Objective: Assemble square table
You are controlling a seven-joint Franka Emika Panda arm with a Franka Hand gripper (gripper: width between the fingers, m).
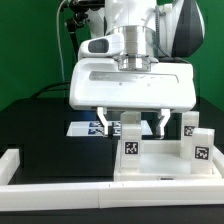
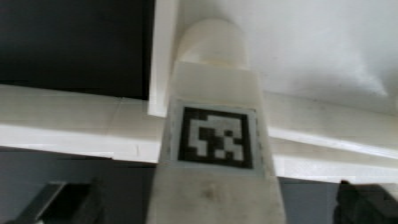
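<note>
A white leg post (image 1: pixel 130 146) with a black-white tag stands upright on the white square table slab (image 1: pixel 160 167). My gripper (image 1: pixel 130 123) hangs just above it, open, with one finger (image 1: pixel 101 121) on each side of the post's top and not touching it. In the wrist view the same post (image 2: pixel 217 135) fills the middle, with the dark fingertips (image 2: pixel 71 203) apart at either side of my gripper (image 2: pixel 217 208). Two more tagged leg posts (image 1: pixel 189 125) (image 1: pixel 200 148) stand on the slab at the exterior view's right.
The marker board (image 1: pixel 86 128) lies on the black table behind the slab. A long low white border wall (image 1: pixel 70 191) runs along the front and up the exterior view's left. A green wall stands behind.
</note>
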